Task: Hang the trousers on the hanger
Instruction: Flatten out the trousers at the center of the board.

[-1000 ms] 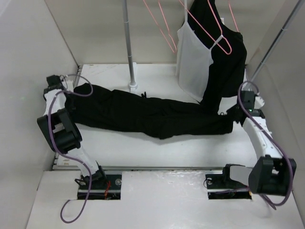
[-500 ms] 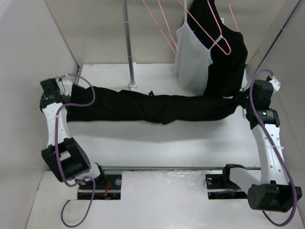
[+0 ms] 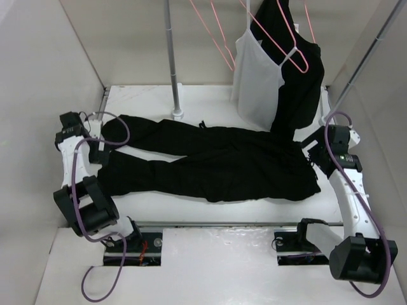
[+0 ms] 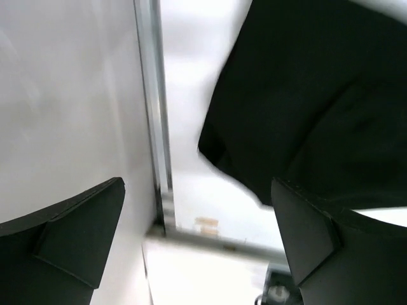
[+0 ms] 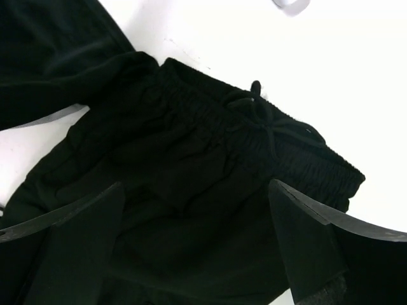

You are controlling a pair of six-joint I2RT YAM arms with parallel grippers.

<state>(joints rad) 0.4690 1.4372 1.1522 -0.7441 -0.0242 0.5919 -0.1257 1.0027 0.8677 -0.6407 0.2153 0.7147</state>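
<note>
Let go of the trousers (image 3: 210, 162) with both grippers since a moment ago. Went from one tight, thin strip to a wide, floppy spread. Now lying flat on the white table (image 3: 210, 206), reaching almost from the left side to the right side. Split into two legs at the left end. Stretchy waistband with a little tied string showing in the right wrist view, near the foot of the grey pole (image 3: 173, 76).

Hanging at the back right, behind the trousers: a black top (image 3: 308, 82), with a white strappy top (image 3: 257, 86) in front of it.

By the left end of the trousers, next to the side wall: the left gripper (image 3: 102, 151) (image 4: 197, 187), fingers wide apart, holding nothing. Black cloth just ahead of it, not between the fingers.

At the right end: the right gripper (image 3: 311, 151) (image 5: 196, 185), fingers wide apart too, holding nothing. Hanging just over the black cloth.

Up high at the back, left of the white top: the thin pink hanger (image 3: 229, 58), well apart from the trousers. Not yet carrying them.
</note>
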